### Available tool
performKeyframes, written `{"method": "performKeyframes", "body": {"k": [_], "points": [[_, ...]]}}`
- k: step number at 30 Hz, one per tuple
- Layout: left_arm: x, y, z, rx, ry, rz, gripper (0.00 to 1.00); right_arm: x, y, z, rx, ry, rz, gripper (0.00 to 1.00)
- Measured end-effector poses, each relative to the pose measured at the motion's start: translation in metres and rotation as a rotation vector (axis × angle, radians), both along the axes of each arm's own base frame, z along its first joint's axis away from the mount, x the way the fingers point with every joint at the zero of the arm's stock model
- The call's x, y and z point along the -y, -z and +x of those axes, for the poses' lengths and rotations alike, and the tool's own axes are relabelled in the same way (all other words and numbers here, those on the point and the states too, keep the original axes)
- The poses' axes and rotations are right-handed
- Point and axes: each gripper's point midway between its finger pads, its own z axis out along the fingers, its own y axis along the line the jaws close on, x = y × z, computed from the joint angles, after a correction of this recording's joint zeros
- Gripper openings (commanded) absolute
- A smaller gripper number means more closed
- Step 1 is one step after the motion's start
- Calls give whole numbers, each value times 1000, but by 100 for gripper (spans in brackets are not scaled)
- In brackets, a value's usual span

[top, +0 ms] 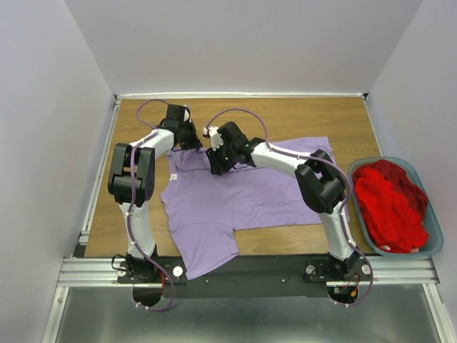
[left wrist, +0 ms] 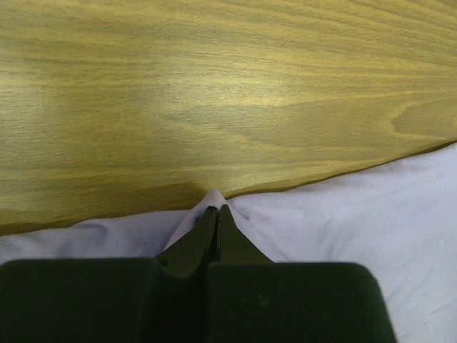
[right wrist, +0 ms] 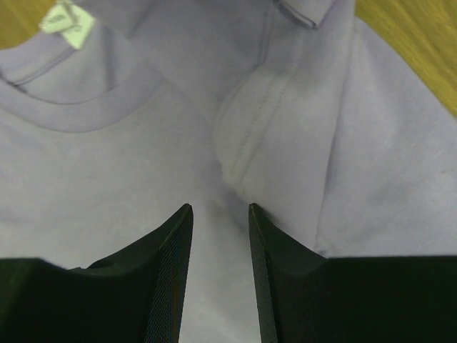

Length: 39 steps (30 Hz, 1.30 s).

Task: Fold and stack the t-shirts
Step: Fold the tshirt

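The lavender t-shirt (top: 243, 196) lies spread on the wooden table, one sleeve hanging toward the near edge. My left gripper (top: 187, 143) is shut on the lavender t-shirt's far left edge; in the left wrist view a small peak of cloth (left wrist: 213, 196) is pinched between the closed jaws. My right gripper (top: 214, 163) is open, just above the shirt near the collar (right wrist: 86, 107), with a raised shoulder seam fold (right wrist: 250, 143) ahead of its fingers (right wrist: 178, 243). The red t-shirt (top: 389, 204) lies bunched in the basket at the right.
The teal-grey plastic basket (top: 435, 246) sits at the table's right near corner. Bare wood (top: 300, 118) runs behind the shirt to the back wall. A metal rail (top: 250, 268) spans the near edge. White walls close in on the sides.
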Motion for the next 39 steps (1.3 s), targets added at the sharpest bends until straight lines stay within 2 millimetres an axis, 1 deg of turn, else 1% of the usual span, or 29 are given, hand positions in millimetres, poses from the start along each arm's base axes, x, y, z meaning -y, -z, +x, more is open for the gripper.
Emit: {"method": "performKeyframes", "body": {"k": [2, 5, 13, 16, 17, 22, 24, 25, 33, 36, 39], "points": [[0, -1, 1, 5, 1, -2, 0, 0, 9, 4, 2, 12, -20, 44], [0, -1, 1, 7, 1, -2, 0, -1, 18, 10, 10, 24, -36, 44], [0, 0, 1, 12, 6, 0, 0, -7, 21, 21, 30, 42, -42, 44], [0, 0, 1, 13, 7, 1, 0, -6, 24, 23, 32, 53, -49, 36], [0, 0, 1, 14, 8, 1, 0, -5, 25, 24, 33, 59, -53, 31], [0, 0, 2, 16, 9, 2, 0, -4, 26, 26, 36, 78, -59, 18], [0, 0, 2, 16, 9, 2, 0, -4, 26, 26, 35, 85, -60, 11], [0, 0, 2, 16, 9, 2, 0, -4, 26, 26, 37, 87, -61, 5], [0, 0, 0, 16, 9, 2, 0, -3, 26, 27, 36, 100, -61, 1], [0, -6, -1, 25, 10, 1, 0, -2, 24, 25, 31, 104, -59, 0], [-1, -18, -6, 39, 9, 0, 0, 0, 18, 21, 26, 107, -51, 0]]}}
